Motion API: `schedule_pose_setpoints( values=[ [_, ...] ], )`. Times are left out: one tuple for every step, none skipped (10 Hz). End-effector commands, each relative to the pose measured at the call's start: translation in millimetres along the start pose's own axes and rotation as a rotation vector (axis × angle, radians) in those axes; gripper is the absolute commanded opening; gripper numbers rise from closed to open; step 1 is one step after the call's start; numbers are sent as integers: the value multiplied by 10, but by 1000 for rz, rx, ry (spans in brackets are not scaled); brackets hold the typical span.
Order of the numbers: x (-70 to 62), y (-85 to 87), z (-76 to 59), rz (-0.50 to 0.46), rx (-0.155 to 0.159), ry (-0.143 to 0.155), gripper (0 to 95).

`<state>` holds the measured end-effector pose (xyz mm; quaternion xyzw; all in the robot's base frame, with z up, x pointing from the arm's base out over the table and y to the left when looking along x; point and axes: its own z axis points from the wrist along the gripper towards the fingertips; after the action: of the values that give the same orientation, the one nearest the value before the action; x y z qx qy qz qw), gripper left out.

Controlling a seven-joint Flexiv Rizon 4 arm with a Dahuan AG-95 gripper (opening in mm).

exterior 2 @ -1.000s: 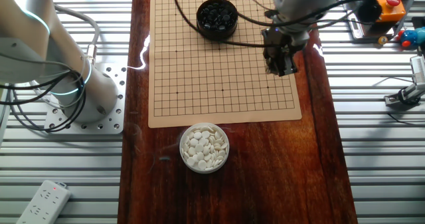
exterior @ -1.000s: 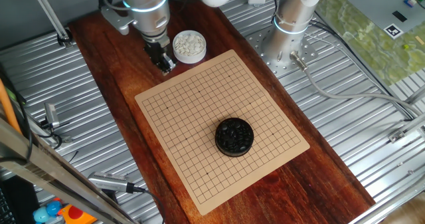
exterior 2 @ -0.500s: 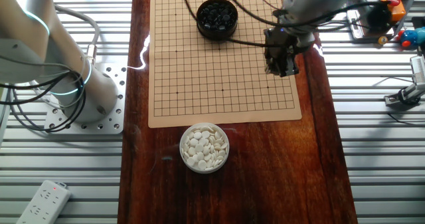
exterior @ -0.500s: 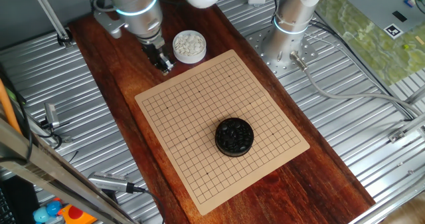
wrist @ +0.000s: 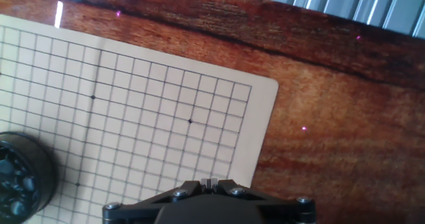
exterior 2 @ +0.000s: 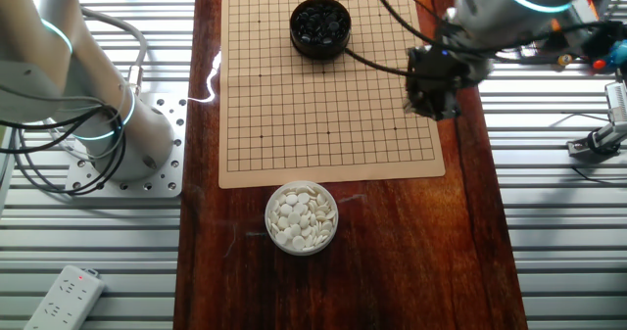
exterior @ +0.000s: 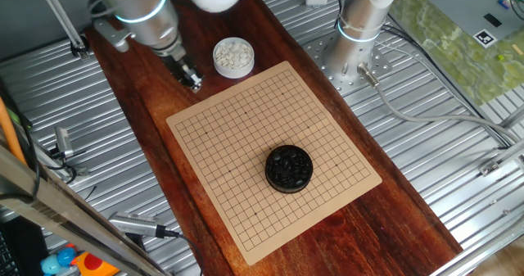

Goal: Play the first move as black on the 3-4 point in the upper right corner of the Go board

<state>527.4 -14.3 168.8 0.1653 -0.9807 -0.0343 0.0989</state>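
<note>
The hand [exterior: 193,83] is above the board [exterior: 246,153], fingers together.

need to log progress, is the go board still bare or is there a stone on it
Bare: the board shows only grid lines; just the bowl of black stones sits on it.

Board [wrist: 133,104] corner on dark tabletop [wrist: 332,117] (black-stone bowl [wrist: 20,177] lower left)

Grey-white arm [exterior: 135,2] with cyan ring, black cabling, black fingers [exterior: 190,79].
</note>
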Motion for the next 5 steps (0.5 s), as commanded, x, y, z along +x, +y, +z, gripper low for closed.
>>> schedule_pose_setpoints(
  values=[
    [-93,-80,-16,-12,-5,27,0],
    [-112,-96,-17,-16,-4,24,0],
    [-148,-125,-14,-23,-1,25,0],
    [-161,-129,-15,-10,2,23,0],
    [-161,-129,-16,9,6,12,0]
  ],
)
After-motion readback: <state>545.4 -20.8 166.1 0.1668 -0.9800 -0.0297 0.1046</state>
